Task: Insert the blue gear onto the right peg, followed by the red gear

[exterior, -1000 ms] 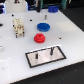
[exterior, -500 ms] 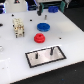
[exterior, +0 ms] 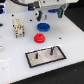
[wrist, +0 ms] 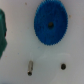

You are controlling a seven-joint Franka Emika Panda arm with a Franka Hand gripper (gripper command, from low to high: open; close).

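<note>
The blue gear (exterior: pixel 43 27) lies flat on the white table, and it fills the wrist view as a wide blue disc (wrist: pixel 50 24) with a dark centre hole. Just in front of it sits the smaller red gear (exterior: pixel 39 38). The grey, black-bordered plate (exterior: pixel 45 62) lies nearer the front, with the right peg (exterior: pixel 51 50) and its left twin (exterior: pixel 37 57) both bare. My gripper (exterior: pixel 51 15) hangs above and slightly behind the blue gear. Its fingers look apart and hold nothing.
A white and tan blocky object (exterior: pixel 18 27) stands at the exterior view's left of the gears. A green shape (wrist: pixel 2 32) shows at the wrist view's edge. A small pale pin (wrist: pixel 30 66) and a dark spot (wrist: pixel 63 65) mark the table surface.
The gripper has lowered a little towards the table, staying above the blue gear. Both gears and the plate have not moved.
</note>
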